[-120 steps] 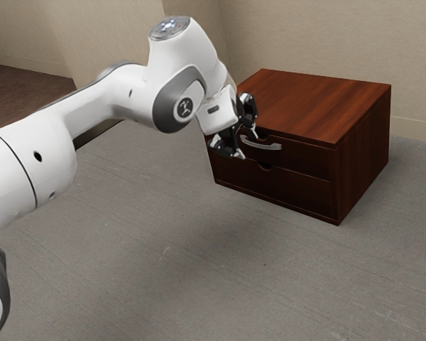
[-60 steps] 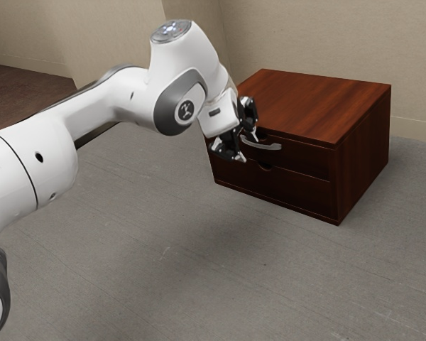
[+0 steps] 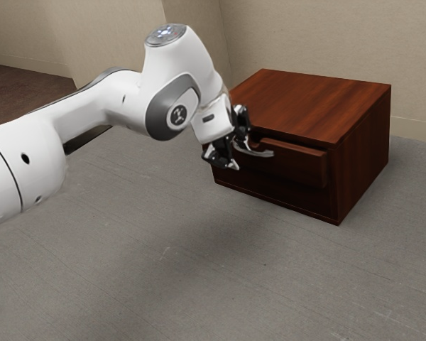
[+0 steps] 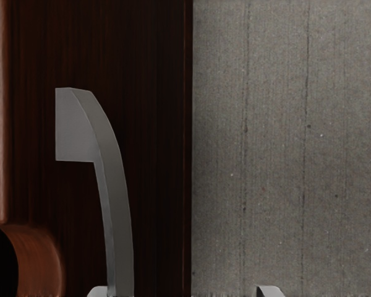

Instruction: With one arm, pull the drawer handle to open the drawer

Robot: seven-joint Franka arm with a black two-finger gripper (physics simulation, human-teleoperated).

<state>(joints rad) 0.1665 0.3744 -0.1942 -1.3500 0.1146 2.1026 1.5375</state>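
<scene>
A dark red wooden cabinet [image 3: 319, 99] stands on the floor at the exterior view's right. Its top drawer [image 3: 291, 162] sticks out a little from the cabinet's front. A curved grey handle [image 3: 261, 150] is fixed to that drawer front. My gripper [image 3: 238, 152] is at the handle's end nearest the arm. The fingers stand apart with the handle between them, so the gripper is open. In the wrist view the handle [image 4: 105, 185] runs along the dark drawer front [image 4: 154, 124] down to one fingertip [image 4: 108, 291].
A lower drawer front [image 3: 284, 186] sits flush under the top one. Grey carpet [image 3: 199, 256] spreads in front of the cabinet. Beige walls [image 3: 326, 35] rise behind it.
My hand has moved toward the exterior view's left, away from the cabinet. The top drawer has slid out with it and now stands proud of the front.
</scene>
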